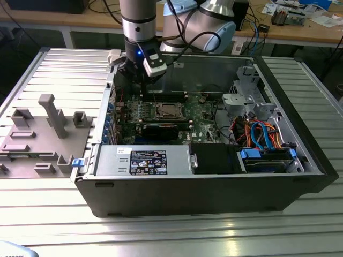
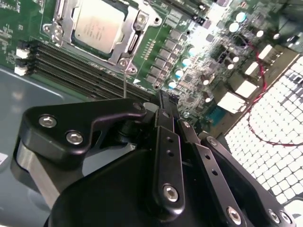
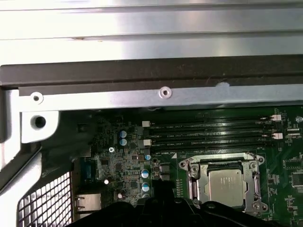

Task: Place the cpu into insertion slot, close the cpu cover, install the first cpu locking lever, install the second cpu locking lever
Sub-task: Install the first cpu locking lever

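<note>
Chip [image 2: 97, 26] sitting in its socket [image 3: 195, 182] under the closed metal frame [image 2: 135, 42], claw [image 2: 166, 105] hovering beside the socket, fingers pressed together, gripping nothing.

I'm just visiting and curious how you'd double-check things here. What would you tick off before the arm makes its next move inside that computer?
1. cpu sits in the insertion slot: ok.
2. cpu cover lies flat around the chip: ok, it frames the chip in both wrist views.
3. Both locking levers latched: cannot tell.
4. gripper holds nothing: ok, its fingers are together with nothing between them.
5. Gripper is off the board, beside the socket: ok in the exterior view.
</note>
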You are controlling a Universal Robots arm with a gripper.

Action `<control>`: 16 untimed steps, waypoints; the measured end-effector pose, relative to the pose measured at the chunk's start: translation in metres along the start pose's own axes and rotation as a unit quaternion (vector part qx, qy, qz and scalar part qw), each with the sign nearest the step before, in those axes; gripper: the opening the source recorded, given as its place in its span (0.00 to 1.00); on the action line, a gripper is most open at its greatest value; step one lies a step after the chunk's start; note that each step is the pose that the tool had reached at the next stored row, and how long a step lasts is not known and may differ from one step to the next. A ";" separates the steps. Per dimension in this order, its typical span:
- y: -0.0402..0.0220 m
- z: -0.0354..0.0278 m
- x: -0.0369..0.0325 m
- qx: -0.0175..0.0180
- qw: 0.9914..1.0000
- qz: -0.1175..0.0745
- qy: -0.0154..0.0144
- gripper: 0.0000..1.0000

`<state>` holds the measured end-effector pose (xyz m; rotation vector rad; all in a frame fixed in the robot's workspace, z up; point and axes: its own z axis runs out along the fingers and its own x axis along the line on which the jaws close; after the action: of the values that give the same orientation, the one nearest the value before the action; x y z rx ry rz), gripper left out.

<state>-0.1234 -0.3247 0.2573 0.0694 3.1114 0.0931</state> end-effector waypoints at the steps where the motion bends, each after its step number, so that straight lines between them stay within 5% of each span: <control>1: 0.0008 0.0001 0.0000 -0.002 1.000 0.000 0.000 0.11; 3: 0.0045 0.0003 0.0000 -0.005 1.000 0.000 0.000 0.11; 7: 0.0105 0.0009 -0.0036 -0.005 1.000 0.000 0.000 0.11; 16: 0.0123 0.0013 -0.0175 -0.005 1.000 0.000 0.000 0.11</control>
<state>-0.1054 -0.3131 0.2572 0.0698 3.1116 0.1090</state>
